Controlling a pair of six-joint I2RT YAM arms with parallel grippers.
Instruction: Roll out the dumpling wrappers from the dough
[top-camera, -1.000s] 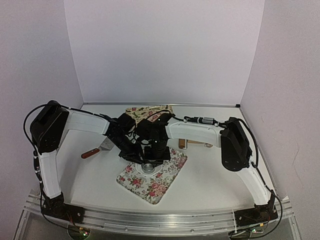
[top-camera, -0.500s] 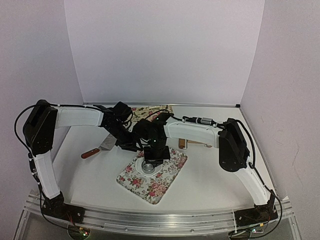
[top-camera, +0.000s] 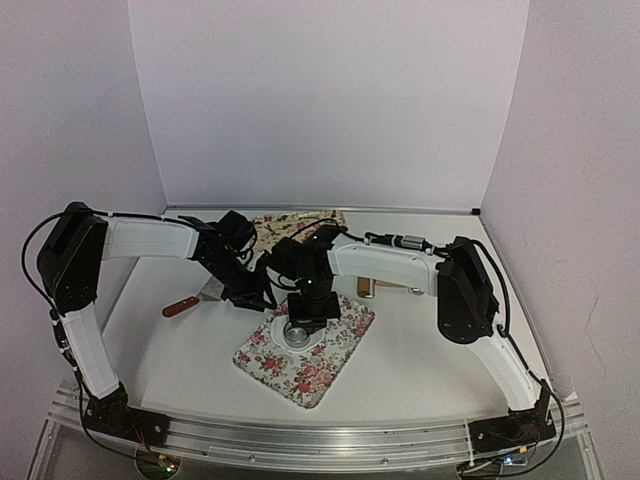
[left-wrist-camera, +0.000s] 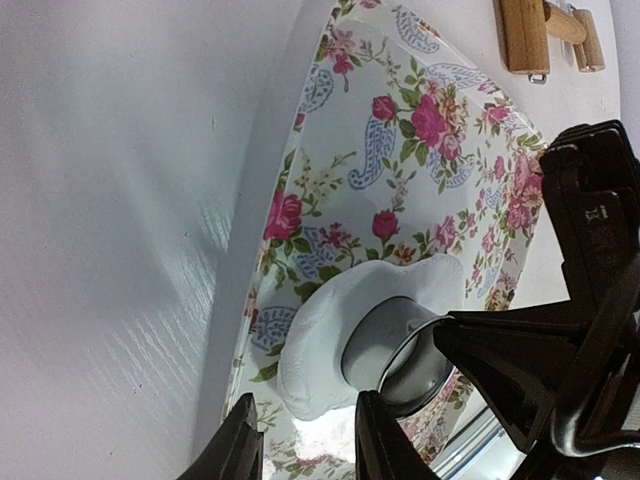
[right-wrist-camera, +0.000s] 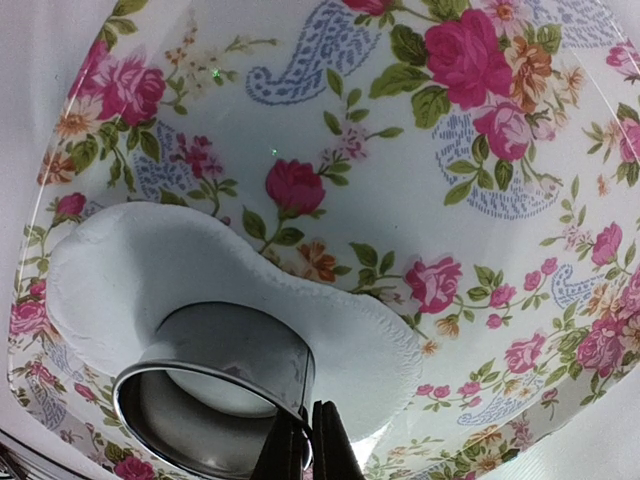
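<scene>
A pale flowered rectangular tray (top-camera: 300, 375) lies askew on my white bench (top-camera: 420, 350), just inside the middle of the near edge. At the tray's far end I see the flat white dough patch (right-wrist-camera: 250, 290), wavy-edged and pressed thin against the printed roses. A shiny metal ring (right-wrist-camera: 240, 345) stands upright in the patch, and a white dough round (right-wrist-camera: 215, 392) shows inside it. My right gripper (right-wrist-camera: 308, 445) is pinched tight on the ring, the rim caught between its fingertips. My left gripper (left-wrist-camera: 305, 455) hangs just beside the patch on the side toward the left edge, its fingers spread apart and holding nothing. Farther back, toward the left edge, a metal scraper with a red-brown handle (top-camera: 193, 301) lies flat on the bench. Toward the right edge, a wooden rolling pin (top-camera: 366, 288) lies partly hidden behind my right arm. A second flowered tray (top-camera: 290, 220) sits by the middle of the far edge, partly covered by both wrists.
</scene>
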